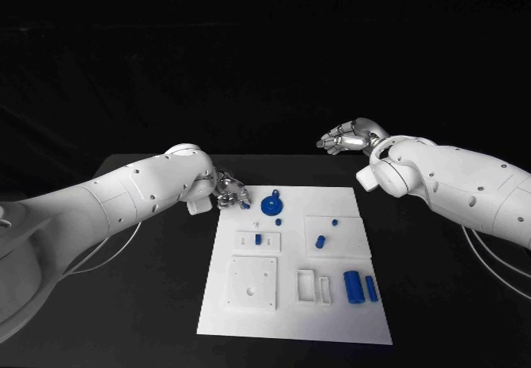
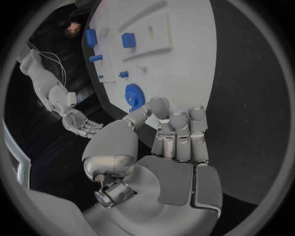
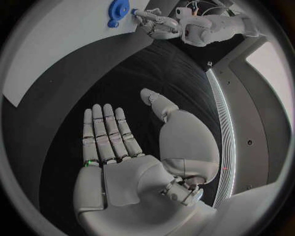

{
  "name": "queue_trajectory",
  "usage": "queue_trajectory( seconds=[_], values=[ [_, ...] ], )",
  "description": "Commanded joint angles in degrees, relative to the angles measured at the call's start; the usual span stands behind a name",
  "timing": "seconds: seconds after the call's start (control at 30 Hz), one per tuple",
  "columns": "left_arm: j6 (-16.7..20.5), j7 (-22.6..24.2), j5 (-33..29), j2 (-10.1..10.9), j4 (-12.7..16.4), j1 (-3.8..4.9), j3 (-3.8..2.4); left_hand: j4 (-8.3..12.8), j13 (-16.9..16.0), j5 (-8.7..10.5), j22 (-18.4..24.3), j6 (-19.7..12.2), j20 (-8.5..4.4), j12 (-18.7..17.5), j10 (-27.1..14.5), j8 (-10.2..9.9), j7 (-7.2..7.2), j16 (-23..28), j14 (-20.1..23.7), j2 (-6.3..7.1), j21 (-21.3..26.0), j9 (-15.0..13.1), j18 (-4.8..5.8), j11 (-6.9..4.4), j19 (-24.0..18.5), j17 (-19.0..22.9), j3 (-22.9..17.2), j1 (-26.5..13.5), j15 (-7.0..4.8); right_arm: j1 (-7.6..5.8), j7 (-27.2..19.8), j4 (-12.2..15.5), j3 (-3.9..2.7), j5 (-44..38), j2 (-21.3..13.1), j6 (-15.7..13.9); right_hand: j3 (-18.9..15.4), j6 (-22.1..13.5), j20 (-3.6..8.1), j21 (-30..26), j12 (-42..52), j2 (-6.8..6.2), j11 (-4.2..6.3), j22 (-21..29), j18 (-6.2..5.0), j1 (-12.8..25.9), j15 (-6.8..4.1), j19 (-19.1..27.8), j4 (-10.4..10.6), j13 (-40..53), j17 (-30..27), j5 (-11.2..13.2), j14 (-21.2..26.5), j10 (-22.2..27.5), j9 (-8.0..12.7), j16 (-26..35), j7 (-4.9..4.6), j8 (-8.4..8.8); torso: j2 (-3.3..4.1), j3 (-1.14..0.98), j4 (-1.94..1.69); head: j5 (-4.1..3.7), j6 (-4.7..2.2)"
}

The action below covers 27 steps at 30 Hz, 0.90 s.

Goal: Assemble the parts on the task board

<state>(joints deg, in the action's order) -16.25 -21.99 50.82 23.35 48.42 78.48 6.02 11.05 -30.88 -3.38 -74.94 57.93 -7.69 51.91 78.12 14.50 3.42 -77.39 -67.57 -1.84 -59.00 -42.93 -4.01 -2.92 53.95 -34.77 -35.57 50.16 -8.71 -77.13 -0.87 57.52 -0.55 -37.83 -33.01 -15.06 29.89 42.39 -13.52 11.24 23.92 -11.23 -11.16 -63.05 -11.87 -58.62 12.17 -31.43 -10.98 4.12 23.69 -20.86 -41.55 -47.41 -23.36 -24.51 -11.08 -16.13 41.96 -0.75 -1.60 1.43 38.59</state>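
Left hand (image 1: 229, 192): silver, jointed, at the far left corner of the task board (image 1: 332, 322), arm reaching in low across the black table (image 1: 144, 307); fingers drawn together near a blue gear-shaped part (image 1: 272, 205), and in the right wrist view the fingertips (image 3: 140, 13) lie against a small blue piece at the gear's edge; whether anything is actually pinched cannot be told. Right hand (image 1: 352, 136): raised beyond the far right corner of the board, over bare table, palm flat, fingers straight and close together, thumb apart, holding nothing. Task board: flat white rectangular plate, matt, carrying raised white square and slotted blocks. Parts: blue gear, toothed disc with a hub, near the far left corner; a small blue peg (image 1: 258, 239) standing in a white block near the left edge; a short blue piece (image 1: 320, 241) mid-board; two blue cylinders (image 1: 361, 287) lying side by side near the right edge. Table: black, smooth.
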Motion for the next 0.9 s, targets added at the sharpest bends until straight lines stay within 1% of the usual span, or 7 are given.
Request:
queue_trajectory(
  seconds=[0.03, 0.47, 0.6, 0.7, 0.77, 0.8, 0.9],
  values=[
    [0.5, -0.3, 0.4, 0.3, 0.0, -0.60, 0.30, 0.7, 0.1, -0.09, -0.8, 1.1, -6.24, 0.0, 0.5, 0.8, -0.17, -0.4, -0.1, -1.07, 0.0, -0.5, 0.41, -0.29, -0.1, 0.1, -0.2, 1.1, -0.46, -0.01, -0.2, -0.1, -0.02, -0.1, 0.1, 0.6, -0.4, -0.3, -0.03, -0.4, -0.2, -0.03, -0.29, -0.1, 0.84, -0.4, 0.01, 0.5, 0.0, 0.0, -0.1, -0.3, 0.5, 0.1, 0.1, 0.0, -1.97, -0.24, -0.05, 0.01, -0.08, 0.04, 0.02],
    [3.9, -1.2, -0.4, 2.3, 2.3, -0.61, 0.26, 1.7, 0.3, -0.26, -0.8, 3.0, -6.32, 0.1, 1.1, 1.9, -0.81, -0.7, -0.7, -1.18, 0.0, -0.6, 0.55, -0.89, 0.3, 0.1, 0.0, 1.2, -0.97, 0.00, -0.2, -0.2, -0.02, -0.1, -0.1, 0.7, -0.4, -0.3, -0.05, -0.4, -0.2, -0.03, -0.30, -0.1, 0.86, -0.3, 0.03, 0.6, 0.0, -0.1, -0.1, -0.3, 0.5, 0.1, 0.1, 0.0, -1.98, -0.26, -0.06, 0.01, -0.10, -0.02, -0.06],
    [5.4, -1.5, -1.0, 4.0, 5.0, -0.56, 0.25, 1.9, 0.5, -0.90, -0.8, 3.8, -6.41, 0.1, 1.7, 2.3, -1.08, -1.0, -1.2, -0.90, -0.2, -0.7, 0.51, -1.16, 0.7, 0.0, 0.1, 1.2, -1.15, 0.00, -0.2, -0.2, -0.02, -0.1, -0.3, 0.8, -0.4, -0.3, -0.05, -0.4, -0.2, -0.03, -0.31, -0.1, 0.86, -0.3, 0.03, 0.6, 0.0, -0.1, -0.1, -0.3, 0.5, 0.1, 0.1, 0.0, -1.98, -0.26, -0.16, -0.01, -0.19, 0.08, 0.00],
    [10.3, -1.7, -1.0, 6.6, 9.4, -0.42, 0.25, 1.9, 0.9, -1.44, -0.8, 4.4, -6.55, 0.1, 2.3, 2.4, -1.31, -1.3, -1.7, -0.74, -0.3, -0.5, 0.44, -1.40, 1.1, 0.0, 0.0, 1.1, -1.38, 0.00, -0.2, -0.3, -0.02, -0.1, -0.4, 0.9, -0.4, -0.3, -0.05, -0.5, -0.2, -0.03, -0.31, -0.1, 0.86, -0.3, 0.04, 0.6, 0.0, -0.1, -0.1, -0.4, 0.5, 0.1, 0.1, 0.0, -1.97, -0.26, -0.26, -0.09, -0.32, 0.19, -0.06],
    [10.8, -1.9, -0.9, 8.5, 12.6, -0.21, 0.28, 2.1, 1.2, -5.87, -0.7, 5.9, -6.70, 0.0, 2.6, 3.1, -1.78, -1.5, -2.1, -0.14, -0.4, -0.5, 0.38, -1.82, 1.7, 0.0, -0.2, 0.9, -1.65, 0.00, -0.2, -0.4, -0.01, -0.1, -0.5, 0.9, -0.4, -0.3, -0.05, -0.5, -0.2, -0.04, -0.31, -0.2, 0.86, -0.3, 0.04, 0.6, 0.0, -0.1, -0.1, -0.4, 0.5, 0.1, 0.1, 0.0, -1.97, -0.27, -0.35, -0.12, -0.38, 0.11, -0.05],
    [11.0, -2.0, -0.9, 9.0, 13.4, -0.12, 0.29, 2.2, 1.2, -6.89, -0.7, 6.4, -6.75, 0.0, 2.6, 3.3, -1.94, -1.4, -2.2, 0.13, -0.4, -0.5, 0.36, -1.99, 1.9, 0.0, -0.1, 0.7, -1.80, 0.00, -0.2, -0.5, -0.01, -0.1, -0.6, 1.0, -0.4, -0.3, -0.05, -0.5, -0.2, -0.04, -0.31, -0.2, 0.86, -0.3, 0.04, 0.6, 0.0, -0.1, -0.1, -0.4, 0.5, 0.1, 0.1, 0.0, -1.97, -0.27, -0.39, -0.14, -0.41, 0.05, 0.02],
    [11.6, -2.3, -0.5, 11.3, 17.4, 0.03, 0.37, 2.3, 1.3, -7.47, -0.7, 6.9, -6.85, 0.0, 2.7, 3.5, -2.12, -1.4, -2.4, 0.38, -0.4, -0.4, 0.30, -2.17, 2.2, 0.1, -0.1, 0.6, -2.02, 0.00, -0.1, -0.7, 0.00, 0.0, -0.7, 1.0, -0.4, -0.3, -0.05, -0.5, -0.2, -0.06, -0.31, -0.2, 0.87, -0.3, 0.05, 0.6, 0.0, -0.1, -0.1, -0.4, 0.6, 0.1, 0.1, 0.0, -1.97, -0.27, -0.53, -0.18, -0.61, -0.05, 0.17]
  ],
)
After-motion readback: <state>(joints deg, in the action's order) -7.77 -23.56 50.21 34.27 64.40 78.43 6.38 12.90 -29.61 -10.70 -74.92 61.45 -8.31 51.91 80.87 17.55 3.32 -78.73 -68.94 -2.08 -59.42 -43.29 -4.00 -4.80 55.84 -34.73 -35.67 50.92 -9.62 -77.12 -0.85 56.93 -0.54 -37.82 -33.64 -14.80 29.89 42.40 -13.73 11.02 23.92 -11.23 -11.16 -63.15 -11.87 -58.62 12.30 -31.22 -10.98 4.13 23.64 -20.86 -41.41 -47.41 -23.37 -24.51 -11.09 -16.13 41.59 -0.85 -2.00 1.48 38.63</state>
